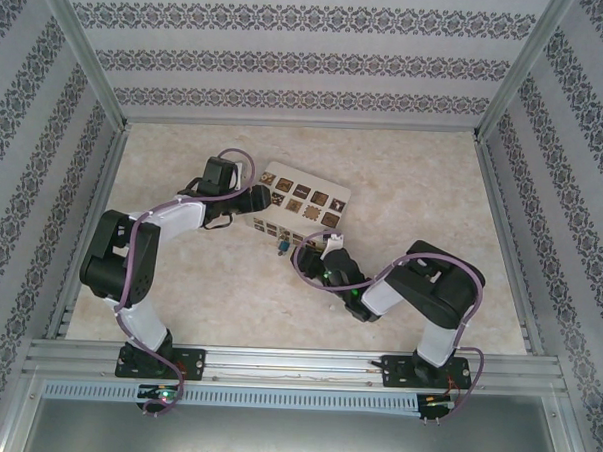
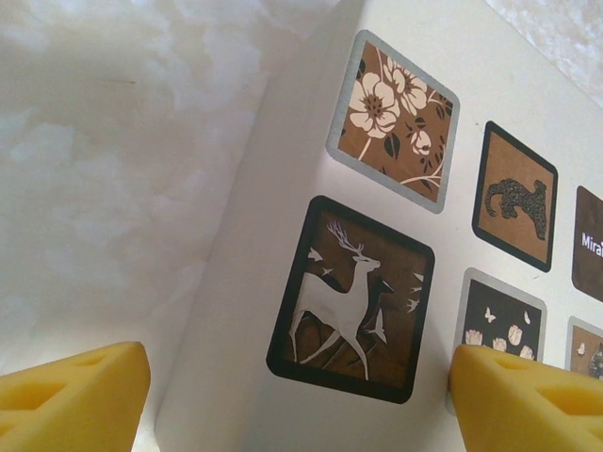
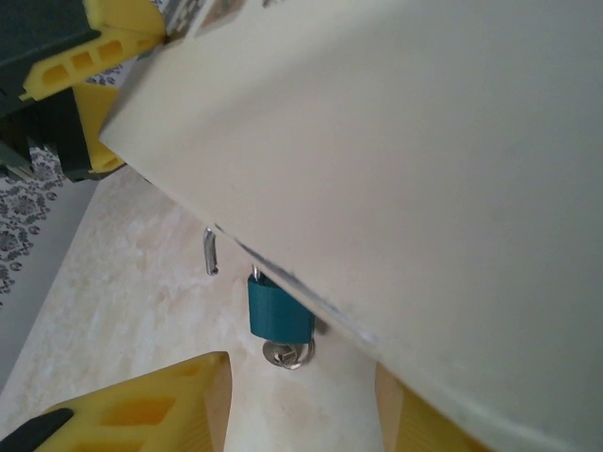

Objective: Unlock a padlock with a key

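Your right gripper (image 3: 301,400) is released: in its wrist view the two yellow fingers (image 3: 141,414) sit apart at the bottom of the frame and touch nothing. Just above the gap between them, near the centre, lies the padlock (image 3: 279,315). Its blue body runs roughly up and down the frame. The shackle end points up, under the overhanging edge of the white box (image 3: 424,160), and the other end points down toward your fingers. A small silver piece (image 3: 287,354) sits at that lower end; you cannot tell whether it is a key. A thin silver bar (image 3: 210,252) stands just to the body's upper left, and the box hides where it leads.

In the top view your right arm rises from its base at lower right, folds at the elbow and stretches low leftward to the padlock at centre frame, on the table (image 1: 199,292).

Your left gripper (image 2: 300,377) is also spread wide, with one finger over the table and the other over the box's printed top. Its arm bends from lower left up to the box's left end.
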Action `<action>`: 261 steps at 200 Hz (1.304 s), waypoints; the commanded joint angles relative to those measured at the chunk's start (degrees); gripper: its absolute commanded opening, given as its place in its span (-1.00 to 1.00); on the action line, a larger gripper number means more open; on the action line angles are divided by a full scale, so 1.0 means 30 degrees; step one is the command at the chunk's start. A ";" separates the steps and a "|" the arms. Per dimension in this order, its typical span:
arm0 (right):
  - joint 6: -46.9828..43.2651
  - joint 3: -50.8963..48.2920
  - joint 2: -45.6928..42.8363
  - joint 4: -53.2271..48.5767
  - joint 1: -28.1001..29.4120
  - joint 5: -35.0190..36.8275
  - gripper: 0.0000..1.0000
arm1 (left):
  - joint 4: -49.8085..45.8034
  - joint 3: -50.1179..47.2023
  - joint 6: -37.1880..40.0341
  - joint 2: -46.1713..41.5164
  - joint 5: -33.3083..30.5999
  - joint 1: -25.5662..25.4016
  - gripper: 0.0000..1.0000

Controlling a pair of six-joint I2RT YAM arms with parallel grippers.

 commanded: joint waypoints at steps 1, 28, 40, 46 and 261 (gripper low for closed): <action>-0.0616 -0.0277 -0.0652 0.0487 -0.0351 -0.0416 -0.08 | -0.1541 -0.0851 0.0763 0.0202 0.0128 0.0161 0.60; -0.0819 -0.0133 -0.1019 0.0429 -0.0791 -0.1005 -0.05 | -0.1478 -0.1668 0.0399 -0.0138 0.0158 0.0150 0.48; -0.0789 -0.0036 -0.1053 0.0484 -0.1024 -0.1261 -0.04 | -0.0913 -0.2341 -0.0015 -0.0401 0.0240 0.0147 0.44; -0.0791 0.0057 -0.1024 0.0487 -0.1156 -0.1426 -0.03 | -0.0612 -0.2643 -0.0218 -0.0525 0.0308 0.0117 0.43; -0.4717 0.3446 0.1055 0.0605 -0.5411 -0.6213 0.13 | -0.1683 -0.6756 -0.3198 -0.8071 -0.0101 -0.1069 0.37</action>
